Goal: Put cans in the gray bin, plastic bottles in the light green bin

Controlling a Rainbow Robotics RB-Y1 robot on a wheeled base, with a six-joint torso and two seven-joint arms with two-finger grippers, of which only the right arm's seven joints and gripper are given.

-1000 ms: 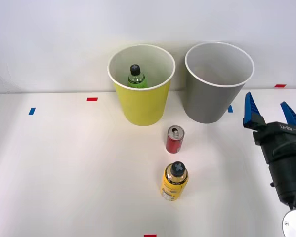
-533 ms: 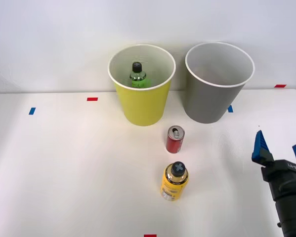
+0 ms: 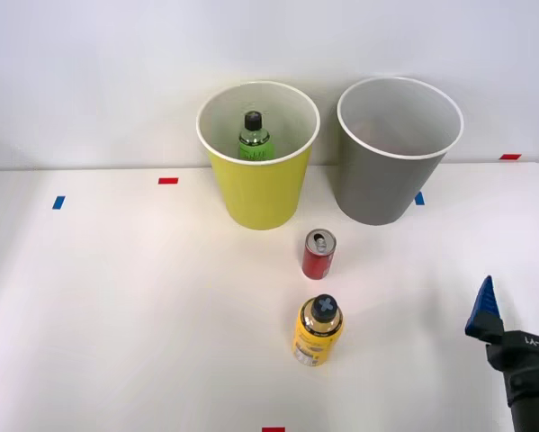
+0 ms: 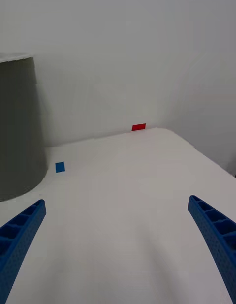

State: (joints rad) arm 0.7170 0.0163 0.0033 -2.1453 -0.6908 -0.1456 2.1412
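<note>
On the white table, the red can stands well left of the empty, spread-apart claw.

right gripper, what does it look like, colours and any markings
The right gripper has two bright blue, ribbed fingers that taper to wedge tips. In the front view they sit on a boxy black wrist housing bearing small white lettering that reads "RB-Y1".

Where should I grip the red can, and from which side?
Likely around its straight side wall, at mid-height, with the fingers level. The can stands upright, apart from the yellow bottle in front and the bins behind. Its right flank faces bare table, and the open right gripper sits on that side, so come in from the right.
</note>
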